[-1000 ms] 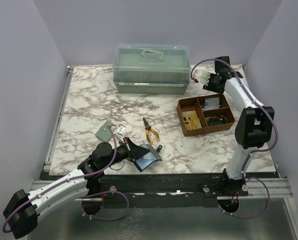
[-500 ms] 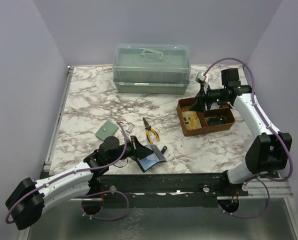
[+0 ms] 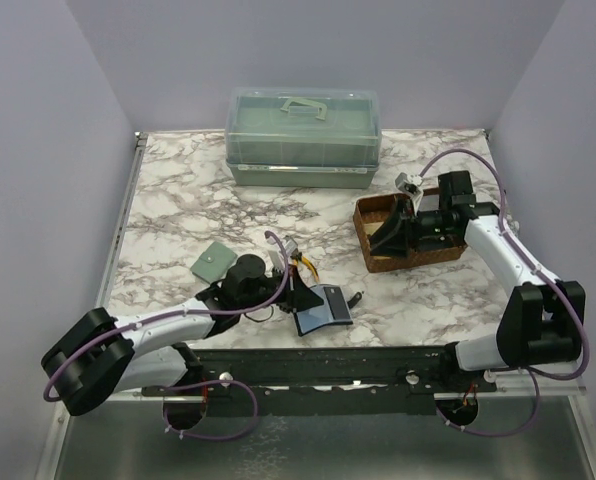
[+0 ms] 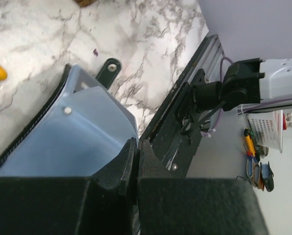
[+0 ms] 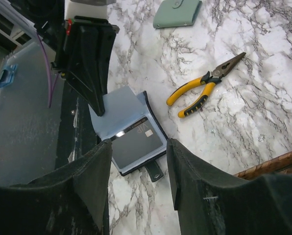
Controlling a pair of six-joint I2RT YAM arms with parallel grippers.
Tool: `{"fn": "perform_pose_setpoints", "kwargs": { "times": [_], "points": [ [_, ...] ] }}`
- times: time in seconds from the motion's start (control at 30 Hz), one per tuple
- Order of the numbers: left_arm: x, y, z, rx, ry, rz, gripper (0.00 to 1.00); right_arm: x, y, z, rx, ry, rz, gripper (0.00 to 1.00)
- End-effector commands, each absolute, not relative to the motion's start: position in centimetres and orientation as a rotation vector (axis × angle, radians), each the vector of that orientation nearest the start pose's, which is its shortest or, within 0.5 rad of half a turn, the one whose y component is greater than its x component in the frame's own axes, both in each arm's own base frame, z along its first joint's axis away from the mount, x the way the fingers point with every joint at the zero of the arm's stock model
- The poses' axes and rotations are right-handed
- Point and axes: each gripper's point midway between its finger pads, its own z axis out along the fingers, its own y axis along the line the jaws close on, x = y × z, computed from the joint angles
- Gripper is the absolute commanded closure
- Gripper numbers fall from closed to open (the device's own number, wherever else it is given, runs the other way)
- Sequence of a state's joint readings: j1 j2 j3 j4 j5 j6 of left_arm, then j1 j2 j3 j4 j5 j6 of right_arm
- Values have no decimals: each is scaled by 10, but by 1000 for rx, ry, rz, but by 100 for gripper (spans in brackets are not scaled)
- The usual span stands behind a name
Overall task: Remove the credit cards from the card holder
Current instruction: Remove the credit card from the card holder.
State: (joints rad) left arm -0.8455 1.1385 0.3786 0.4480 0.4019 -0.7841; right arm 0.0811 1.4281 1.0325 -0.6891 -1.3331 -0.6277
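The black card holder (image 3: 328,303) lies open on the marble near the front edge, blue-grey lining (image 4: 72,142) up. My left gripper (image 3: 298,293) is shut on the edge of its raised flap (image 5: 119,110); the pinch (image 4: 137,145) shows in the left wrist view. One grey credit card (image 5: 136,144) sits in the lower pocket. My right gripper (image 3: 390,235) hangs open over the brown tray, apart from the holder, which the right wrist view frames between the spread jaws (image 5: 138,147). Nothing is between them.
Yellow-handled pliers (image 5: 205,85) lie just behind the holder. A sage-green snap wallet (image 3: 213,262) is to the left. The brown divided tray (image 3: 378,265) stands at the right, a green lidded box (image 3: 303,135) at the back. The table's front rail (image 4: 185,112) runs close to the holder.
The left gripper has dragged the card holder to the right along the front edge. The right arm has swung from the far back down over the tray, and its jaws have opened wider.
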Motion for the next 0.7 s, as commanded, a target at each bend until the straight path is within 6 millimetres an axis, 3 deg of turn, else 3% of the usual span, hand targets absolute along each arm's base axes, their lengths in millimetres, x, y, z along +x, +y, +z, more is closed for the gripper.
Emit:
{"fn": "perform_pose_setpoints", "kwargs": {
  "times": [0.0,0.17,0.33,0.47,0.67],
  "points": [
    [138,-305,113,362,2154,-1444,100,250,188,197,-1040,1677,1400,45],
    [134,-278,71,128,2295,-1347,94,246,195,186,-1039,1709,1460,45],
    [135,-261,44,-51,2394,-1248,91,234,211,176,-1065,1730,1530,45],
    [139,-249,32,-160,2440,-1148,88,225,224,167,-1097,1755,1561,45],
    [144,-231,33,-282,2449,-1036,83,211,238,153,-1140,1787,1616,45]
  ]
}}
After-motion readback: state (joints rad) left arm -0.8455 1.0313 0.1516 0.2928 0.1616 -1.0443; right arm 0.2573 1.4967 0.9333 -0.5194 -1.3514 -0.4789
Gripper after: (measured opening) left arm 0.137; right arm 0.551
